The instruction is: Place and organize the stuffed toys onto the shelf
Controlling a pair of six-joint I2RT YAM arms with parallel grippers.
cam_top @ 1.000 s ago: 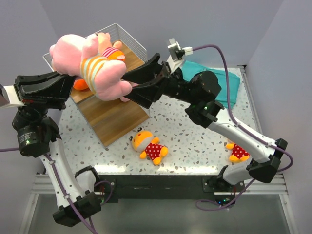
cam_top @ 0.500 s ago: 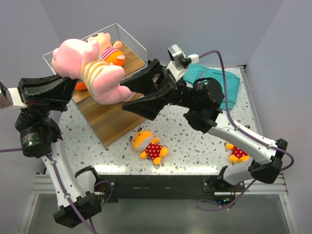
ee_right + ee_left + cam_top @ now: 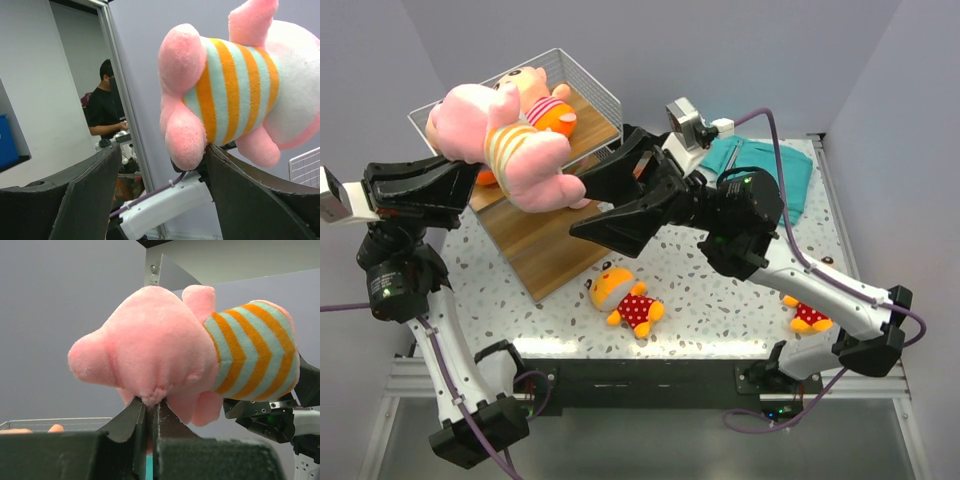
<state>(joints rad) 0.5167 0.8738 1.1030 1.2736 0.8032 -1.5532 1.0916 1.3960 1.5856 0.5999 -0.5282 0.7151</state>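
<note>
Aloft over the white-wire, wooden-board shelf at the desk's far left corner, the left jaws pinch shut on the large pink plush toy in an orange-and-teal striped shirt. Rightward, the right jaws stand open around its feet. A red-dotted, orange-headed plush toy lies near the front edge.

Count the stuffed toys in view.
5: striped pink toy in the left gripper; two orange-shorts toys on the shelf; polka-dot toy on the table; half-hidden toy under the right arm. More may be hidden.
</note>
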